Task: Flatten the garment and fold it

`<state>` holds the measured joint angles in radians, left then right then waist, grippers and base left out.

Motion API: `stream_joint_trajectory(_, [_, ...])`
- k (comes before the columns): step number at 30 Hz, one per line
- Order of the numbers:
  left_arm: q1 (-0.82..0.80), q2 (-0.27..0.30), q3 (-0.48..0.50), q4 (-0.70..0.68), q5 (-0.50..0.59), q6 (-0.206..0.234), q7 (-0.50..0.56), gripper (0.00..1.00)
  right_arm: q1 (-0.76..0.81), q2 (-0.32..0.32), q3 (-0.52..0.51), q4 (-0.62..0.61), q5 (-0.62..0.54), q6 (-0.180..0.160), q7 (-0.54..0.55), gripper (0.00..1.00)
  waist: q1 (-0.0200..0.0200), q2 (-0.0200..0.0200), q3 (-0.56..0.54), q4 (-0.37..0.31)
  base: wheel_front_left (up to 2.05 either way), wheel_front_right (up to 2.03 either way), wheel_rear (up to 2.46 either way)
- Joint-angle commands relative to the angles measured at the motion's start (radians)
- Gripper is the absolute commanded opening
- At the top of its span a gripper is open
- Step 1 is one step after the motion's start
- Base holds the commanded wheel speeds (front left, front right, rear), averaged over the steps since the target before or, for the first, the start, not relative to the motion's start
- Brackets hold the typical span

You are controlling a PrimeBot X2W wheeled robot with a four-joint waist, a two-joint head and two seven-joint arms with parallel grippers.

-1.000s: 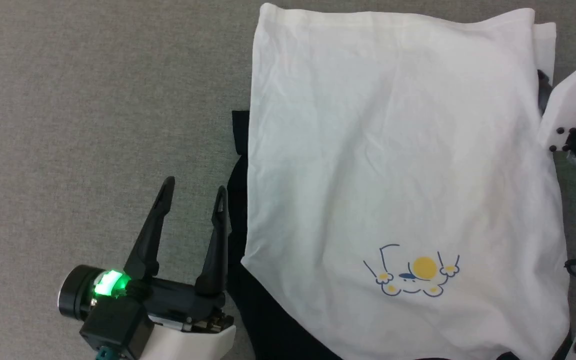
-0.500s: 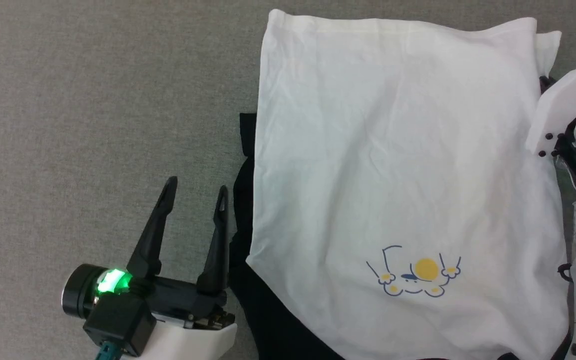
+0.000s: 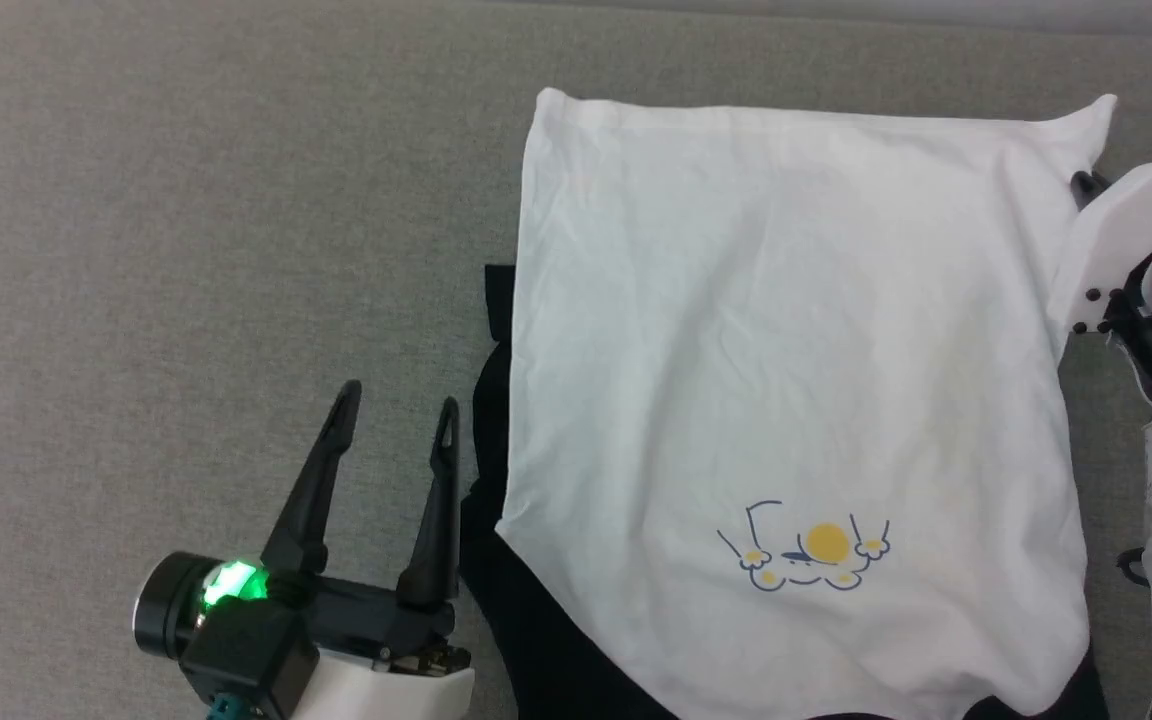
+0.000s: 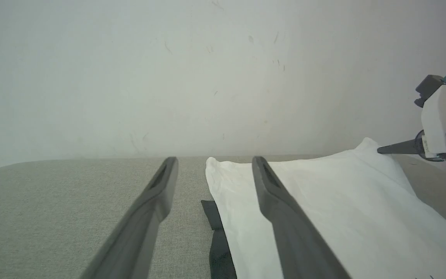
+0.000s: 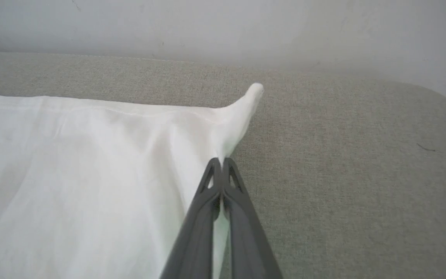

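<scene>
as the right hand point(image 5: 222, 159) pinches its corner, the garment point(image 3: 786, 350) lies spread.

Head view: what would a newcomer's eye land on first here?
The garment, its white torso spread across the grey surface right of centre, with a small yellow-and-blue print toward its near edge. Next, the right gripper, pinched shut on the garment's far right corner, which stands in a peak. The left gripper hovers open beside the black sleeve at the garment's left edge.
</scene>
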<state>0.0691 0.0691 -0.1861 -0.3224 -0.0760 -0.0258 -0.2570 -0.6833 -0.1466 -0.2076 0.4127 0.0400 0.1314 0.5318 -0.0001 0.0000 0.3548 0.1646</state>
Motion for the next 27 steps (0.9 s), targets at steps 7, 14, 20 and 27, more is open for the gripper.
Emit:
stream_joint_trajectory(7, [0.04, -0.005, -0.002, 0.009, 0.004, -0.009, -0.005, 1.0, 0.003, -0.013, 0.054, -0.003, 0.032, -0.001, 0.0, 0.0, 0.0001, 0.0, -0.092, 0.008, 0.0, 0.0, 0.0])
stream_joint_trajectory(14, [0.05, -0.007, -0.001, -0.001, 0.001, -0.01, -0.005, 1.0, -0.048, 0.025, 0.151, 0.003, 0.05, -0.001, 0.003, 0.0, 0.0001, 0.0, -0.079, 0.026, 0.0, 0.0, 0.0])
stream_joint_trajectory(20, [0.036, -0.01, -0.004, -0.004, -0.004, -0.009, -0.005, 1.0, -0.086, 0.067, 0.262, 0.05, 0.077, -0.001, -0.006, 0.0, 0.0001, 0.0, -0.048, 0.036, 0.0, 0.0, 0.0])
stream_joint_trajectory(27, [0.018, -0.012, -0.011, 0.002, -0.01, -0.009, -0.005, 1.0, -0.097, 0.064, 0.304, 0.142, 0.042, -0.001, -0.009, 0.0, 0.0001, 0.0, -0.017, 0.046, 0.0, 0.0, 0.0])
